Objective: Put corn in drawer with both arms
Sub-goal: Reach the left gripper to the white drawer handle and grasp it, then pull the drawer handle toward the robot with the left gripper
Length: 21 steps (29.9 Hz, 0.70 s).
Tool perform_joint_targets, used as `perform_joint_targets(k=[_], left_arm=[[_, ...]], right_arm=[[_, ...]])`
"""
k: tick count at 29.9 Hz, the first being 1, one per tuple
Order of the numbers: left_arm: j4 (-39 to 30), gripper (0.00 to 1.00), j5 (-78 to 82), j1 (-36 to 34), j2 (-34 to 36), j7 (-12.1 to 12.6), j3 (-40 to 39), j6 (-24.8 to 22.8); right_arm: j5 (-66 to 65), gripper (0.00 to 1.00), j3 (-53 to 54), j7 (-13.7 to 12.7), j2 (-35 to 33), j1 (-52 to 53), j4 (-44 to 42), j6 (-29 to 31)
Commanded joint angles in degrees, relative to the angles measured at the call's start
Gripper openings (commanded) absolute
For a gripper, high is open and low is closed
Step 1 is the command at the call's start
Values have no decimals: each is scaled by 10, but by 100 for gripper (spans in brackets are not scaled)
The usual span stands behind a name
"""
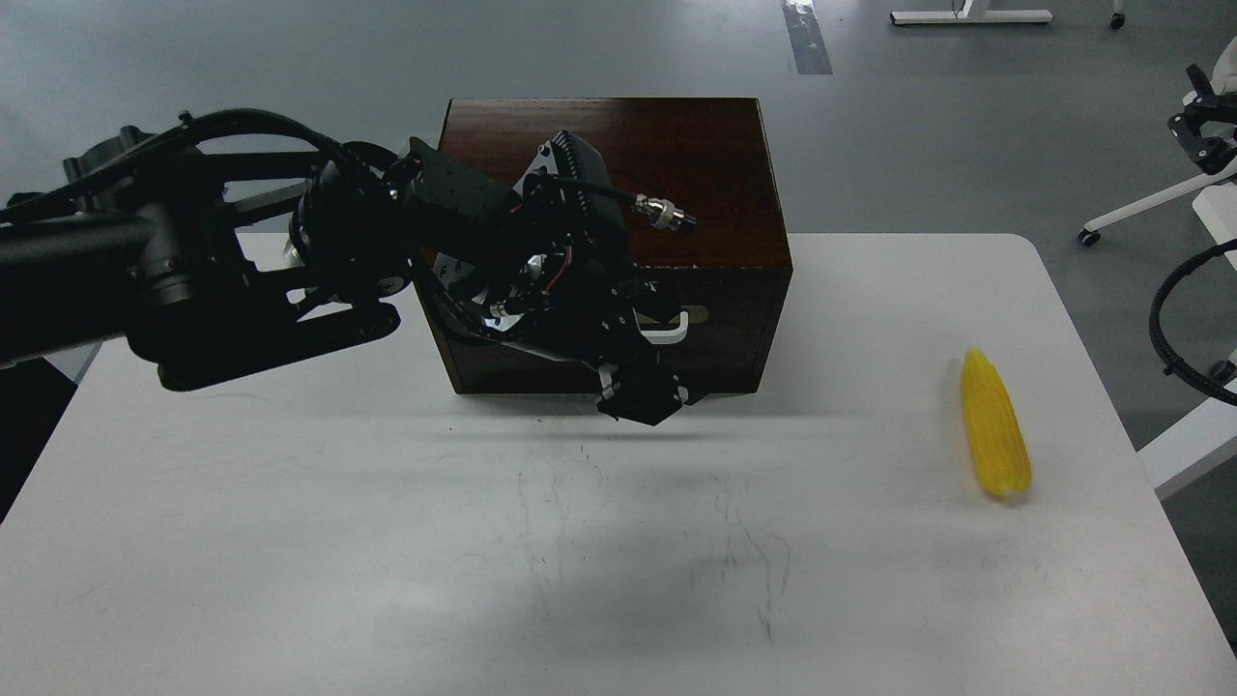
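Tapering ribbed yellow corn (995, 425) on table (387, 561)

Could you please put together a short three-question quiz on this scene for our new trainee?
1. True or false: the corn lies on the table, to the right of the cabinet.
2. Which part of the drawer is the left gripper nearest? A) its white handle B) its back C) its inside
3. Fill in: the drawer looks ____ (open/closed).

Key: 1 true; 2 A; 3 closed.
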Motion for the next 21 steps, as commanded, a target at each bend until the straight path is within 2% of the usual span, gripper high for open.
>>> perform_joint_targets(k=[1,11,15,21], left_arm=[[11,85,53,7,0,1,4,0],[21,85,78,6,0,5,22,0],[22,85,94,5,2,20,49,0],[34,85,131,5,3,23,55,0]], right_arm=[[0,100,1,0,1,-2,0,0],[0,100,10,0,2,-1,0,0],[0,100,10,0,1,-1,0,0],[0,100,11,0,-3,-1,0,0]])
